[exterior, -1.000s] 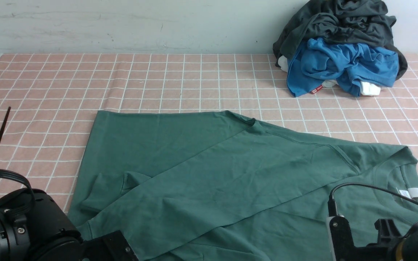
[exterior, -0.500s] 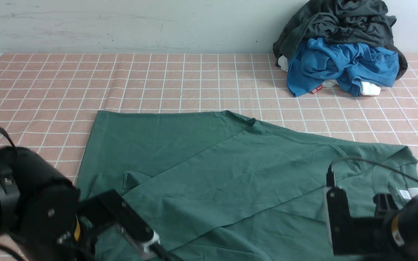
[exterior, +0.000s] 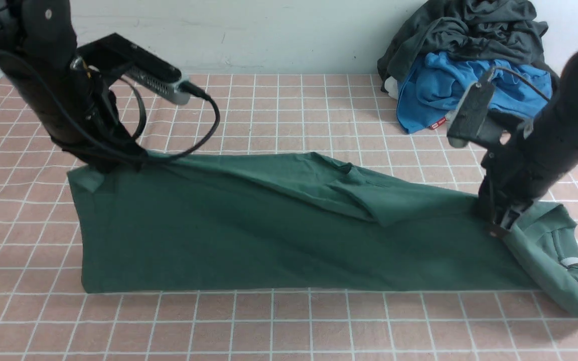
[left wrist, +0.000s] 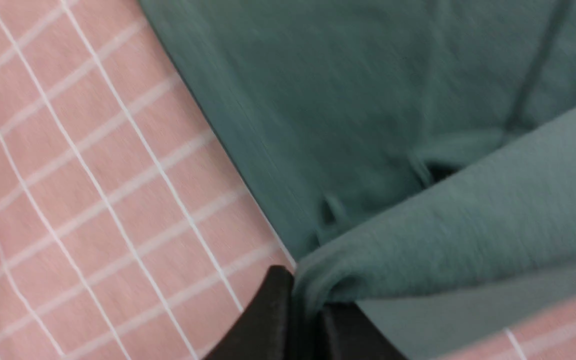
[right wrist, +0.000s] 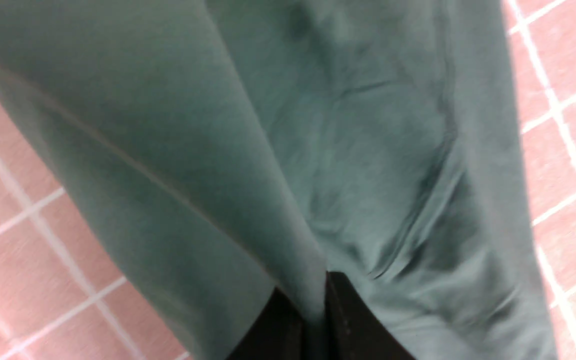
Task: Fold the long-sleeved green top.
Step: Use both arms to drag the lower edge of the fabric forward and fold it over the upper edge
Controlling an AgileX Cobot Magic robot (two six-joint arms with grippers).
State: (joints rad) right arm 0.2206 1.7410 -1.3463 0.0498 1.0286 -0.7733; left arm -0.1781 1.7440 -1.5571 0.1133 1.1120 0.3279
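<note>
Green top point(exterior: 269, 240) lies spread across middle of pink checked table point(exterior: 269, 326). Left gripper point(left wrist: 307, 314) pinches top's near left corner. Right gripper point(right wrist: 317, 306) pinches top at right, near neck. Pinched edge up off table.

The front view looks forward from the near side, wide, over the whole table point(exterior: 289, 331) to the wall point(exterior: 269, 35). Each wrist view looks down past its tool, very close: left tool point(left wrist: 304, 312), right tool point(right wrist: 315, 310). All three share the top point(exterior: 269, 240) and table.
</note>
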